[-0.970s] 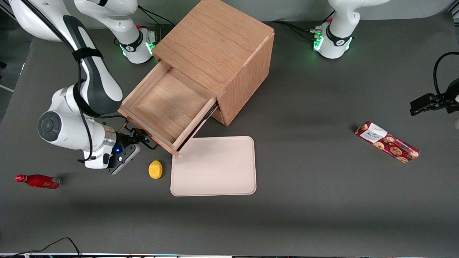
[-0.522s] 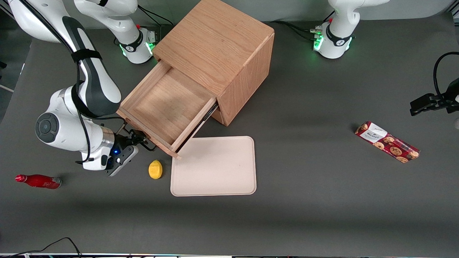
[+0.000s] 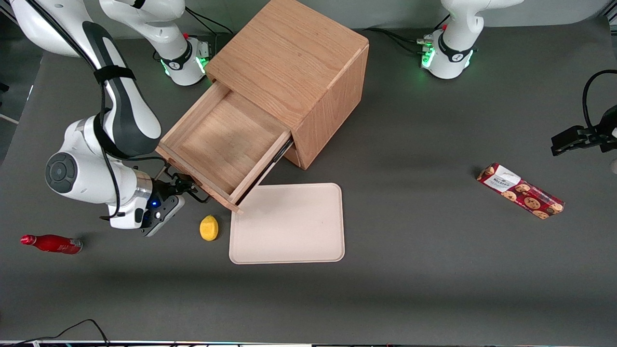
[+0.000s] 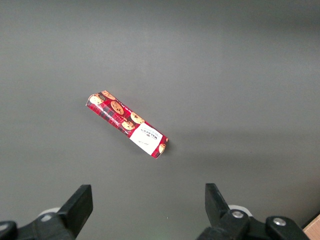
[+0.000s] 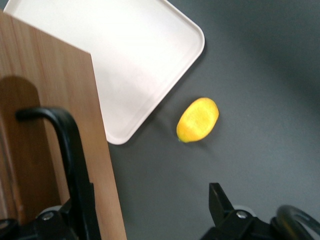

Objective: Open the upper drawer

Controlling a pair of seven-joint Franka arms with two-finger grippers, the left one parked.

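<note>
The upper drawer (image 3: 226, 144) of the oak cabinet (image 3: 289, 53) stands pulled far out, its inside bare. The bottom drawer is hidden beneath it. My right gripper (image 3: 185, 185) is in front of the drawer's front panel, at its black bar handle. In the right wrist view the front panel (image 5: 45, 100) and the handle (image 5: 70, 145) show. The gripper (image 5: 147, 212) is open wide, with one finger (image 5: 75, 210) against the handle and the other finger (image 5: 220, 205) well clear of it over the table.
A yellow lemon (image 3: 208, 227) lies on the table near the gripper, also in the right wrist view (image 5: 198, 119). A beige tray (image 3: 287, 222) lies in front of the drawer's corner. A red bottle (image 3: 50, 244) lies at the working arm's end, a cookie box (image 3: 520, 191) toward the parked arm's.
The gripper and wrist have drifted a little away from the cabinet, and the drawer has come out slightly farther with them.
</note>
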